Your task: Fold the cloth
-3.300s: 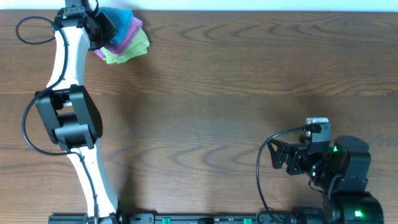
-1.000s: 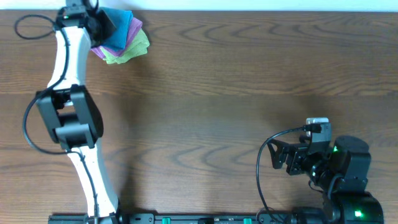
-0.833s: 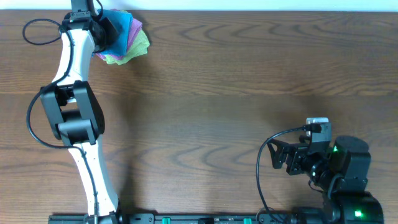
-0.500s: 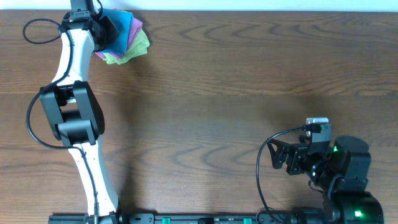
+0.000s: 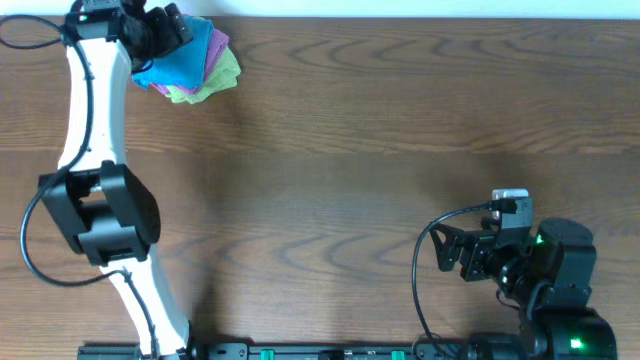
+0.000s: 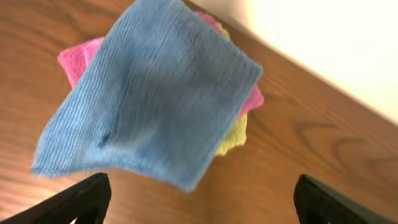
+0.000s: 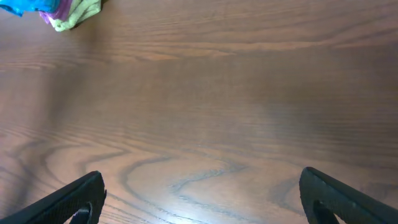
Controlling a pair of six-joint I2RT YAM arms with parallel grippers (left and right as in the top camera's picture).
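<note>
The sky-blue cloth (image 5: 185,55) lies folded on top of a purple cloth (image 5: 219,48) and a yellow-green cloth (image 5: 205,90) at the table's far left corner. In the left wrist view the cloth (image 6: 155,93) fills the upper middle, one corner pointing toward the camera. My left gripper (image 5: 168,28) hovers at the cloth's left edge. It is open, its fingers (image 6: 87,196) wide apart and well above the pile, with the blue cloth showing between them (image 6: 202,205). My right gripper (image 5: 450,255) rests open near the front right, far from the cloth (image 7: 25,6).
The table's far edge (image 6: 298,62) runs just behind the pile, with a pale wall beyond. A black cable (image 5: 30,25) loops off the left arm at the corner. Brown wood stretches between the pile and the right arm's base (image 5: 560,290).
My left gripper has opened and let go of the blue cloth, which now lies on the pile. The left arm has swung to the left. The right arm has not moved.
</note>
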